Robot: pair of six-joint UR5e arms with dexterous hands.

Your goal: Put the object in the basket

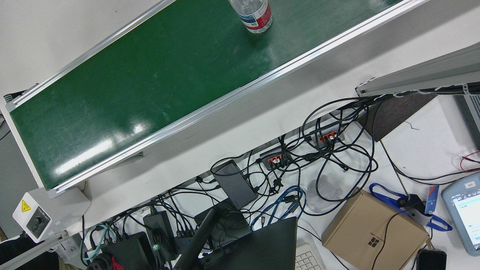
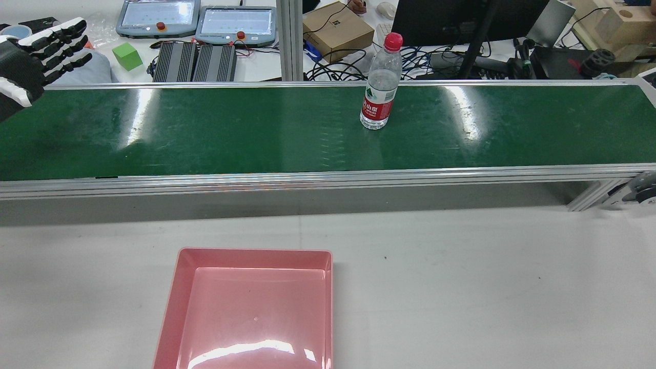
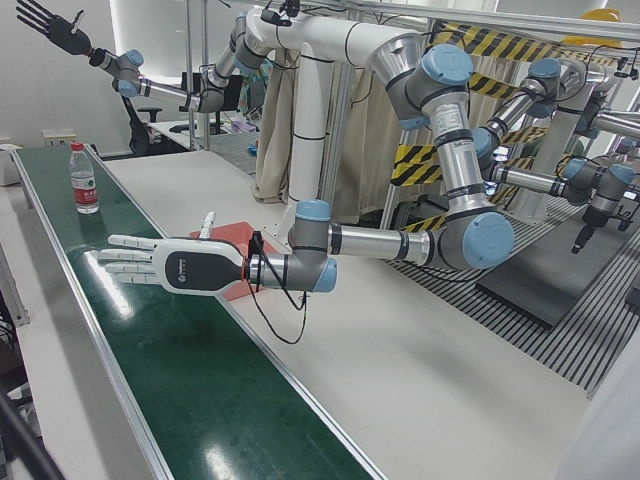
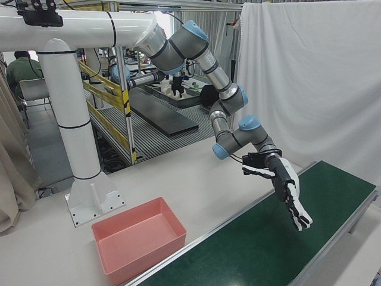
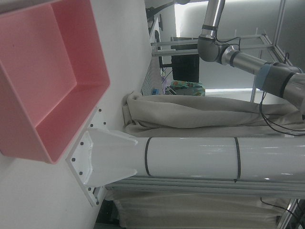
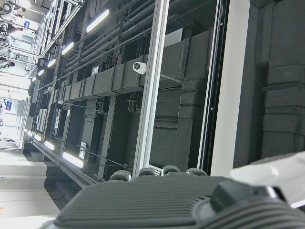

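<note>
One bottle (image 2: 380, 84) stands upright, center-right in the rear view; your left hand (image 2: 31, 56), fingers spread and empty, waits upper left, nearer than the right.

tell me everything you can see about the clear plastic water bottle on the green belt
The clear plastic water bottle stands upright on the green conveyor belt, toward its far edge and right of centre in the rear view. It has a red screw cap, closed, and a red and white label around its lower half. The body looks ribbed and see-through; how full it is cannot be told. Nothing touches it but the belt. The left hand hovers open at the belt's far left, well apart from it.
</note>
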